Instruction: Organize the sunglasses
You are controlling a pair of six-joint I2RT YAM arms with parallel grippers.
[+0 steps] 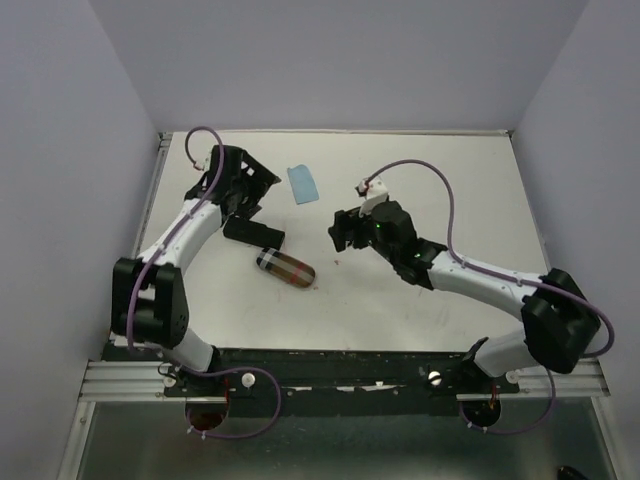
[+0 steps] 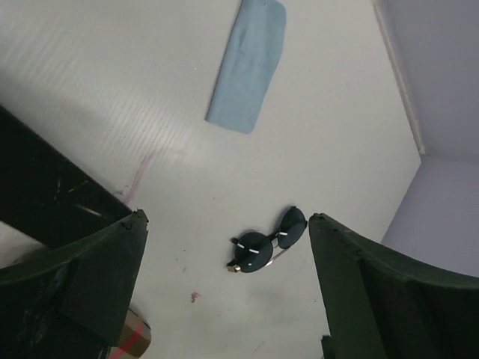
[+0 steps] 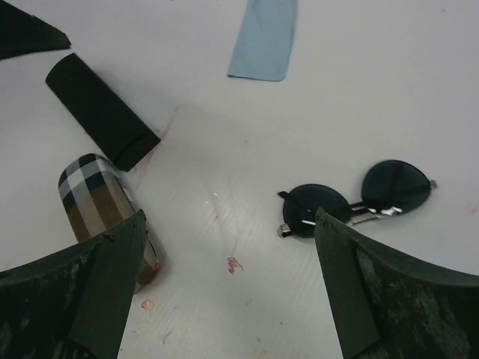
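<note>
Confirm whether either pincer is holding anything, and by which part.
Nothing held. The left pincer and right pincer both stand open and empty; the black sunglasses lie untouched.

The small black sunglasses with round dark lenses point(image 2: 267, 241) lie on the flat white table point(image 2: 112, 90), seen between the wide-apart dark fingers of the left gripper point(image 2: 226, 218), and a soft light blue cloth point(image 2: 248, 63) lies well apart from them.

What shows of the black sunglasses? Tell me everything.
The black sunglasses have two dark roundish lenses in a thin frame, with shiny metal at the bridge and a hinge. They look folded and lie flat on the white table, touching only it, apart from the blue cloth, the plaid case and the black case.
</note>
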